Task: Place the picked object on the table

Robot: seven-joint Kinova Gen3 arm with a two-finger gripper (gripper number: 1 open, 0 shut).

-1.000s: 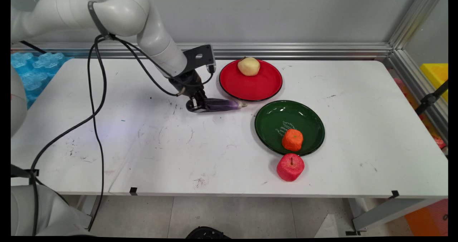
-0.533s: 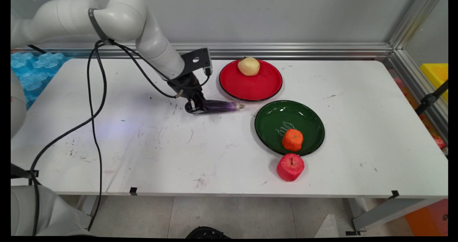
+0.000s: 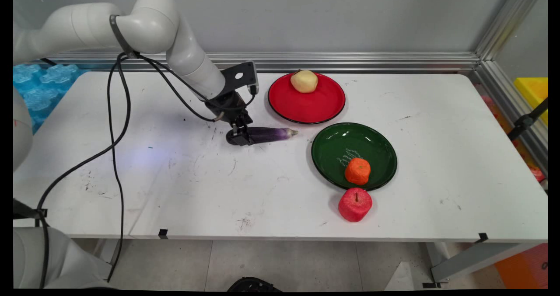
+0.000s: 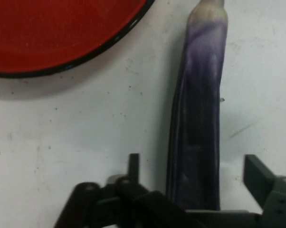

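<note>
A long purple eggplant [image 3: 271, 134] lies on the white table, just near-left of the red plate [image 3: 306, 108]. My gripper [image 3: 239, 136] is low over its thick left end. In the hand view the eggplant [image 4: 200, 95] runs up between the two fingers, with its pale tip far from me. My gripper [image 4: 194, 164] is open, and a gap shows on each side between the fingers [image 4: 133, 164] and the eggplant. The red plate's rim [image 4: 109, 42] fills the upper left of the hand view.
A yellowish potato [image 3: 304, 81] sits at the back of the red plate. A green plate [image 3: 337, 143] to the right holds an orange [image 3: 357, 171]. A red apple [image 3: 355, 204] stands on the table just in front of it. Black cables hang left of the gripper.
The gripper and the eggplant have shifted slightly down and to the left, toward the near side. The eggplant now rests flat on the table.
</note>
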